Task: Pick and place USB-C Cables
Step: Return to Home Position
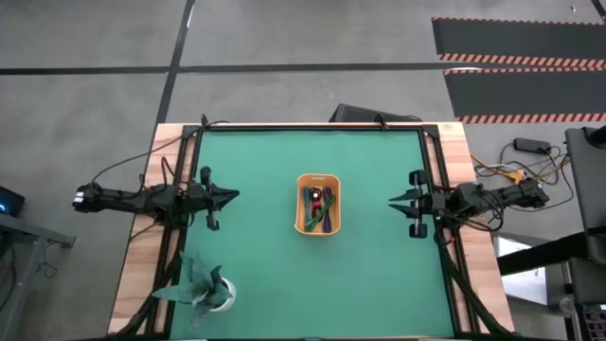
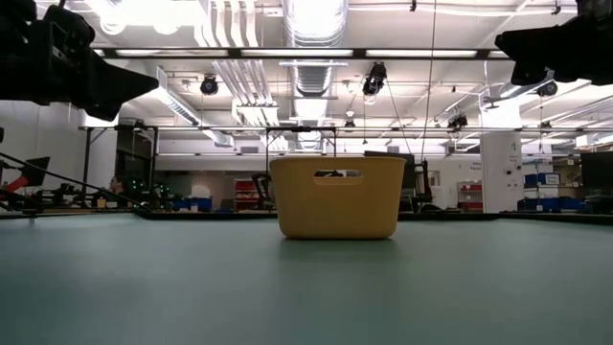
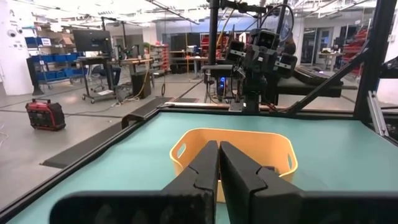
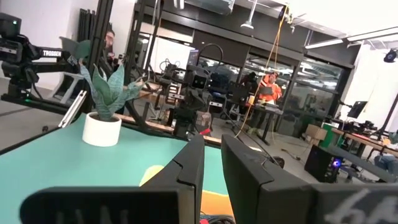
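The orange tray (image 1: 317, 178) stands in the middle of the green table; it also shows in the low view (image 2: 335, 196) and the left wrist view (image 3: 233, 146). Inside it lie bundled cables: a red-and-black one (image 1: 309, 198), a purple one (image 1: 325, 210) and a dark green one (image 1: 329, 194). I also make out a light blue cable. My left gripper (image 1: 235, 196) hangs above the table left of the tray, shut (image 3: 219, 152). My right gripper (image 1: 392, 201) hangs right of the tray, its fingers a narrow gap apart (image 4: 212, 152). Neither touches anything.
A green snake plant in a white pot (image 1: 206, 289) stands at the table's near left corner, also seen in the right wrist view (image 4: 102, 127). Black frame rails run along the table's edges. Bare green mat lies all around the tray.
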